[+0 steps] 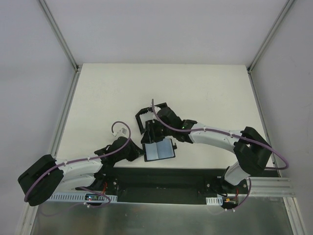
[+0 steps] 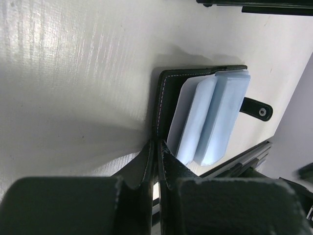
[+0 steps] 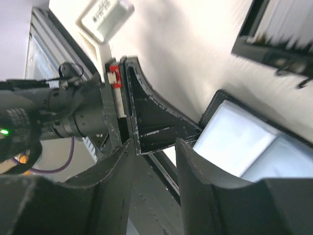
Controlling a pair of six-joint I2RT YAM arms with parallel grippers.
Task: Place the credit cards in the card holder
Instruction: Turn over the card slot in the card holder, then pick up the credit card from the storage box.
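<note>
The card holder (image 1: 159,151) lies open near the table's front edge, its bluish-grey inside facing up. My left gripper (image 1: 140,153) is shut on the card holder's black left edge (image 2: 157,128). In the left wrist view (image 2: 156,147) the jaws pinch that edge. A pale whitish card (image 2: 182,105) sits tucked under the bluish pockets (image 2: 215,115), and the snap tab (image 2: 257,109) sticks out at the right. My right gripper (image 1: 152,138) hovers over the card holder's far edge, open and empty (image 3: 154,144). The card holder also shows in the right wrist view (image 3: 244,137). No loose stack of cards is in view.
A black open-topped walled box (image 1: 149,116) stands just behind the card holder, under my right wrist; it also shows in the right wrist view (image 3: 274,41). A white cable connector (image 1: 121,131) sits on the left arm's purple cable. A black base rail (image 1: 161,181) runs along the front.
</note>
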